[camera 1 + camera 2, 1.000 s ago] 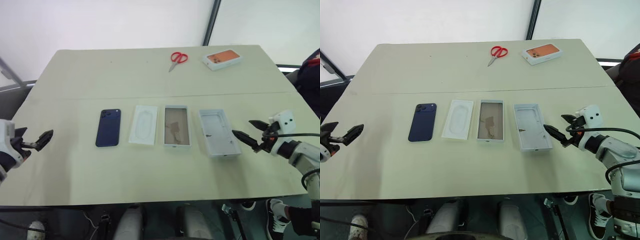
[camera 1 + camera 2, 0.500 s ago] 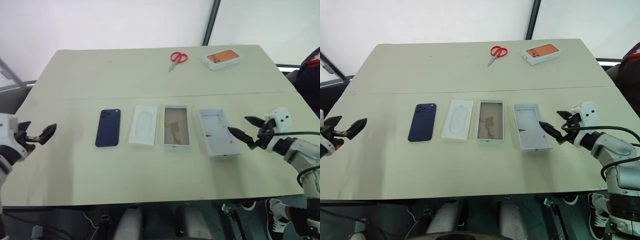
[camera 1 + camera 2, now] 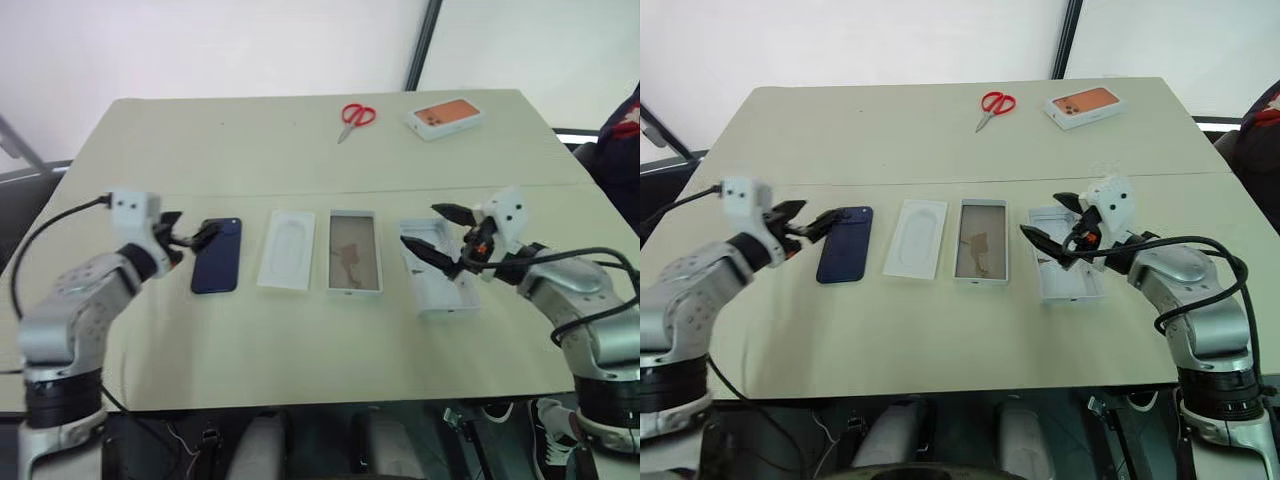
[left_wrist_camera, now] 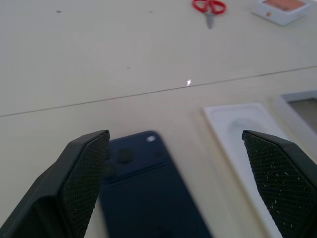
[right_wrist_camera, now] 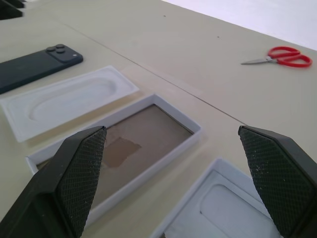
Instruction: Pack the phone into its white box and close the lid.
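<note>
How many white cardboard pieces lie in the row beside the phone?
3. Going from the phone toward the robot's right: the flat insert, the white box with its brownish floor, then the lid under the right gripper.

You're looking at a bare test or lab space: a plain pale-green table (image 3: 300, 150) pushed against blank white wall panels (image 3: 200, 45) with a dark post (image 3: 422, 45), and cables trailing underneath. No home or shop furnishings around it.
</note>
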Robot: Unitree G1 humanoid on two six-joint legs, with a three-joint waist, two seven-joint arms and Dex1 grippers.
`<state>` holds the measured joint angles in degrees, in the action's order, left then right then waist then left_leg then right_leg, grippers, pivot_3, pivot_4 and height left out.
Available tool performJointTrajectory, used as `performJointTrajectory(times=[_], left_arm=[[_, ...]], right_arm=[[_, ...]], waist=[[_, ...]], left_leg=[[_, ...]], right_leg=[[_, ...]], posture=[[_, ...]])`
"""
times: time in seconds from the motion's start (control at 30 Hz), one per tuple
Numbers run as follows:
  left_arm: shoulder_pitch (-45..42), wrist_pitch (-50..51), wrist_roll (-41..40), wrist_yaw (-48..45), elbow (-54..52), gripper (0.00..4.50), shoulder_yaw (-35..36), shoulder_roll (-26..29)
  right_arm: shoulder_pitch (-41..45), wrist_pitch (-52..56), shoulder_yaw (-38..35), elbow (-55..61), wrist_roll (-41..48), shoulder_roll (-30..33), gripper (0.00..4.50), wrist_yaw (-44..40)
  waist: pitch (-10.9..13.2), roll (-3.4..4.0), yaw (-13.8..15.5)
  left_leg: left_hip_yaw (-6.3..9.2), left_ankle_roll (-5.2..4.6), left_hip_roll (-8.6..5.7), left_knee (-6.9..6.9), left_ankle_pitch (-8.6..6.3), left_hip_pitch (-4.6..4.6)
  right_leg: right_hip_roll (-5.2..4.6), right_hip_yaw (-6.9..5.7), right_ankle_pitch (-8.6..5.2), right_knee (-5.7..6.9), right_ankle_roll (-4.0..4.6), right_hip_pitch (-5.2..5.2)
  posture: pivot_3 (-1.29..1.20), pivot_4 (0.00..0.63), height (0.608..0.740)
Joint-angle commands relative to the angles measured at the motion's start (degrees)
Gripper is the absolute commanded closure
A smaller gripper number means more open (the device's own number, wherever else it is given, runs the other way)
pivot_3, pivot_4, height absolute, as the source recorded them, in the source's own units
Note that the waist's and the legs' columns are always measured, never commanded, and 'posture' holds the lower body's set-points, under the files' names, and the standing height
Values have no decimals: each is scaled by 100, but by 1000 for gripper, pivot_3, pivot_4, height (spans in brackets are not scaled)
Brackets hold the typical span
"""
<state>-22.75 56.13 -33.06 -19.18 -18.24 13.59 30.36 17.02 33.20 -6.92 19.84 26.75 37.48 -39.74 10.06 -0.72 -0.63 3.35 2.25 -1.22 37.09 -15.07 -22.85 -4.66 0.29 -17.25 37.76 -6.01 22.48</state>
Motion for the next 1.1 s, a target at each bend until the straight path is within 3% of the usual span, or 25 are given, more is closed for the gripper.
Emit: performJointTrajectory(times=[0.03, 0.2, 0.33, 0.7, 1.0, 1.1], left_arm=[[-418, 1157, -83, 479, -288, 0, -478, -222], [-946, 2619, -363, 922, -91, 0, 39, -946], [-1276, 3385, -59, 1204, 312, 0, 170, -1265], [-1625, 3637, -11, 1272, 791, 0, 355, -1885], [-1717, 3637, 63, 1280, 907, 4260, 549, -2097], [-1717, 3612, 125, 1300, 902, 4435, 613, -2147]], right_arm=[[83, -67, 154, 192, -14, -89, 28, 10], [39, -5, 200, 318, 7, -66, 28, 1], [-55, 17, 151, 453, 7, -54, 28, 28], [-296, 3, 110, 652, -4, 89, 28, -85], [-809, 217, 2, 967, 170, 603, 0, -492], [-859, 205, -61, 932, 151, 682, 0, -513]], waist=[[0, 1, -7], [2, -3, -13], [2, -3, -7], [2, -3, 19], [4, -7, -5], [4, -7, 8]], left_leg=[[-1, 0, -1, 1, 0, 2], [-2, 0, -1, 4, 1, 0], [2, 2, -6, 7, 2, 1], [3, 7, -7, 7, 5, 0], [2, 7, -8, 7, 5, 1], [4, 7, -7, 7, 5, 0]], right_leg=[[1, -1, 0, 4, 0, 0], [6, -3, -1, 15, -2, 8], [9, -9, -2, 20, -3, 7], [2, -9, -2, 18, -3, 6], [4, -9, -2, 17, -3, 5], [4, -10, -2, 17, -3, 5]], posture=[[0, 150, 740], [0, 150, 740], [0, 150, 740], [0, 150, 740], [0, 150, 740], [0, 150, 740]])
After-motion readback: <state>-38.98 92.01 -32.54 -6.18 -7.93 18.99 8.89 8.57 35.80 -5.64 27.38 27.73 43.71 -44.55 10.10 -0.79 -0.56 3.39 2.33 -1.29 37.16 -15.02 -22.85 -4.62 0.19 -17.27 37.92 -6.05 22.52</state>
